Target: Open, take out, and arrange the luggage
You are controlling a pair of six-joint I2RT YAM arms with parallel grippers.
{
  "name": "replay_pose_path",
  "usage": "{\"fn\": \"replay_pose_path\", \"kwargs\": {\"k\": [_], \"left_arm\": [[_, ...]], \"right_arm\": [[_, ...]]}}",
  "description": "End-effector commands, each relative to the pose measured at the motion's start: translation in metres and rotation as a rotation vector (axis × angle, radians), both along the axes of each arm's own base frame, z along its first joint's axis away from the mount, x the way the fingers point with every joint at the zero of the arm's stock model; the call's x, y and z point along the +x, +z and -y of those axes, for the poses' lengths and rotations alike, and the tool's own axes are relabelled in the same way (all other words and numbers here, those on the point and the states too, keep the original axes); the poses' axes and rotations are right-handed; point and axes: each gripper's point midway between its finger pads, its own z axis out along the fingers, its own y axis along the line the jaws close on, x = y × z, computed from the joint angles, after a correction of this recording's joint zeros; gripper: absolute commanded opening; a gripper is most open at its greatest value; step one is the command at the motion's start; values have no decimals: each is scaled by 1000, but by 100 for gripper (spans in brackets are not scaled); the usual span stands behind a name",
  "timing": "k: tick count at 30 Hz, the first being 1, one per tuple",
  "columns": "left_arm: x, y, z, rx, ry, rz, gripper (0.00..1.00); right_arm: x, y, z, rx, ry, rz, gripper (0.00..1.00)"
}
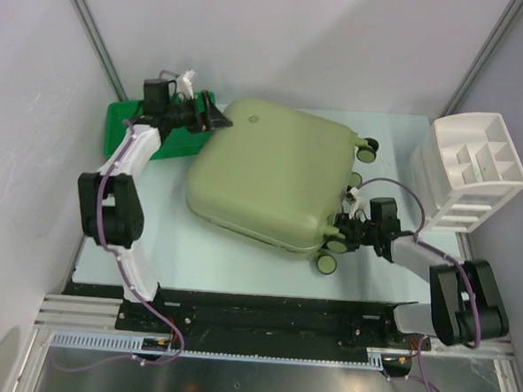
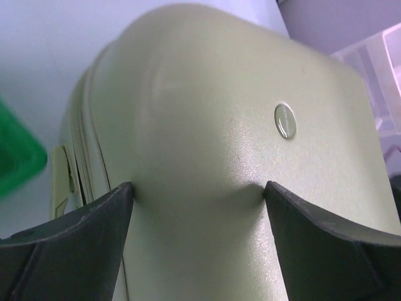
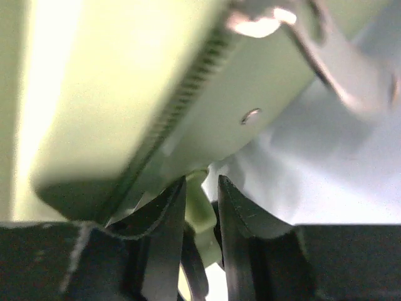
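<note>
Top external: left end effector (image 1: 215, 119) apart astride luggage (image 1: 272, 170); right end effector (image 1: 340, 226) pinching it; tray (image 1: 124, 122), organizer (image 1: 441, 163) flank.

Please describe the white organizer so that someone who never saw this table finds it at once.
Find the large olive-green suitcase lying in the middle of the table. To its right, past its green wheels, stands the white organizer. It alone is white and tall, with open compartments on top.
</note>
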Motion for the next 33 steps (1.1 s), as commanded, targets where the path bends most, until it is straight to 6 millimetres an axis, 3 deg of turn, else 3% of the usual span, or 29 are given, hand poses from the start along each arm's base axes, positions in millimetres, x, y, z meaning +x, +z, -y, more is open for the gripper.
{"fn": "replay_pose_path", "kwargs": {"k": [1, 3, 5, 7, 9, 13, 14, 15, 16, 17, 18, 20, 21, 25, 26, 27, 28, 29, 33], "left_arm": [[15, -15, 70, -21, -166, 5, 80], [29, -12, 71, -11, -153, 27, 80], [37, 11, 65, -18, -135, 78, 80], [37, 38, 47, -26, -97, 123, 82], [32, 51, 23, -42, -47, 121, 85], [-9, 72, -14, -37, 38, 138, 89], [-29, 76, -25, -23, 68, 155, 91], [-41, 77, -29, -18, 77, 161, 91], [-55, 65, -32, -18, 71, 140, 91], [-71, 82, -38, 3, 75, 205, 91], [-80, 81, -40, 11, 69, 217, 91], [-108, 75, -30, 25, -23, 243, 92], [-125, 83, -22, 40, -68, 284, 93], [-175, 79, 16, 223, -266, 431, 99], [-191, 70, 33, 287, -357, 468, 100], [-204, 73, 41, 309, -408, 519, 100], [-216, 70, 49, 323, -490, 561, 100], [-240, 60, 62, 372, -652, 643, 100], [-282, 41, 88, 558, -962, 873, 100]], "right_arm": [[-4, 61, -42, 163, 88, 248, 36], [-1, 68, -51, 158, 85, 315, 38], [4, 76, -54, 146, 69, 374, 43], [6, 80, -56, 132, 67, 414, 43], [3, 84, -59, 119, 73, 447, 44], [-4, 92, -73, 100, 124, 553, 44], [-3, 95, -78, 94, 126, 585, 44], [-6, 97, -82, 94, 141, 606, 45], [-14, 98, -92, 97, 182, 629, 45], [-15, 101, -96, 100, 185, 649, 45], [-17, 102, -101, 103, 195, 659, 45], [-24, 110, -116, 126, 225, 694, 47], [-25, 114, -121, 129, 239, 709, 48], [-22, 128, -124, 117, 240, 763, 53], [-19, 123, -117, 82, 245, 762, 53], [-19, 122, -112, 63, 242, 764, 54], [-18, 130, -103, 54, 231, 788, 60], [-22, 121, -93, 13, 241, 758, 65], [-19, 123, -48, -122, 198, 809, 85]]}}
